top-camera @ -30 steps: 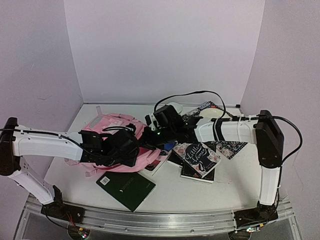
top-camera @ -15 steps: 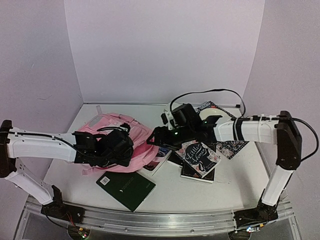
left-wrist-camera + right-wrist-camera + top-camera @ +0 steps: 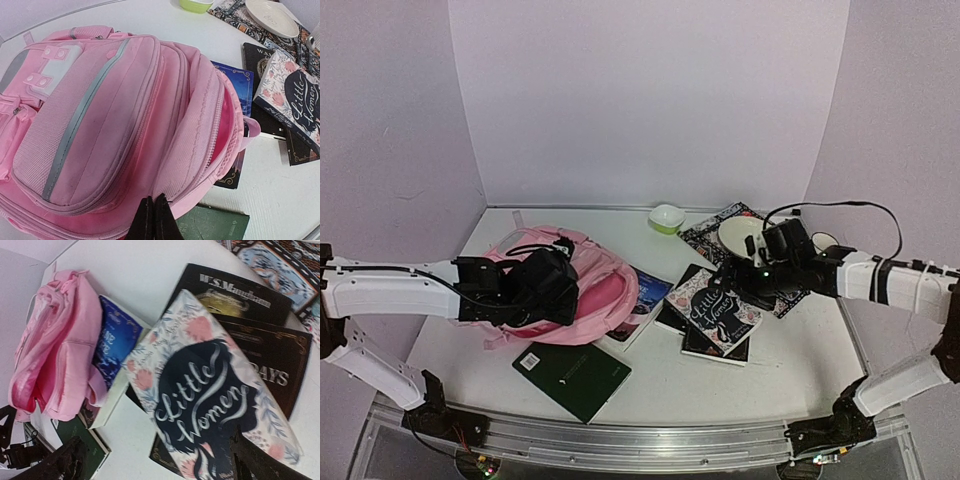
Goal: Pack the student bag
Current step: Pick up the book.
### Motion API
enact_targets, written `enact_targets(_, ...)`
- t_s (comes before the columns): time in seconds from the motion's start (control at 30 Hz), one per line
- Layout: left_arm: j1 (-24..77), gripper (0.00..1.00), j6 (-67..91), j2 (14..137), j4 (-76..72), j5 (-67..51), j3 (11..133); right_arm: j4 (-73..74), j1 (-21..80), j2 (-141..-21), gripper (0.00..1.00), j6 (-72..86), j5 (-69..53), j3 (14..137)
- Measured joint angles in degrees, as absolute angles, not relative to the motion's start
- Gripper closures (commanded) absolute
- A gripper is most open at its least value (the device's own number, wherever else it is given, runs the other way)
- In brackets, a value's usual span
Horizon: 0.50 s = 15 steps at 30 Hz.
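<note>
Pink fabric fills the left half of the overhead view: the student bag [image 3: 605,290] lies flat on the white table [image 3: 770,370], its mouth turned toward frame centre. The left gripper [image 3: 548,308] rests on the bag's near edge. A green book [image 3: 572,368] lies just below the bag and a blue book [image 3: 645,300] at its opening. At right of centre, the right gripper [image 3: 738,283] hangs over a stack topped by a floral "Little Women" paperback [image 3: 715,312]. A green bowl [image 3: 667,217] and a white plate [image 3: 740,235] sit near the back wall.

From the left wrist, the student bag [image 3: 115,115] covers most of the frame, its main compartment gaping at right. The left gripper [image 3: 153,220], at bottom centre, has its fingers pressed together against the bag's rim; whether fabric is pinched between them I cannot tell.

From the right wrist, the right gripper [image 3: 156,442] stands with its fingers wide apart at the lower corners, holding nothing, above the paperback [image 3: 210,390]. The student bag [image 3: 60,340] lies at the left edge, touching the blue book [image 3: 112,345].
</note>
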<state>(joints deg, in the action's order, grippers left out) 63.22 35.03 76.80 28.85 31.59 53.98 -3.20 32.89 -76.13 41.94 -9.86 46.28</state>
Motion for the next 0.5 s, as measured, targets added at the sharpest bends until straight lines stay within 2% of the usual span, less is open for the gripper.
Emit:
enact_targets(0.27,62.6,1.0,32.7,76.1,30.1,31.7,57.9,-1.4,22.0,-67.8,0.02,42.8,-11.4,34.2)
enact_targets(0.5,62.5,1.0,31.6,76.1,30.5,31.6,58.7,-7.6,17.3,-68.5,0.02,45.2,-17.6,27.4)
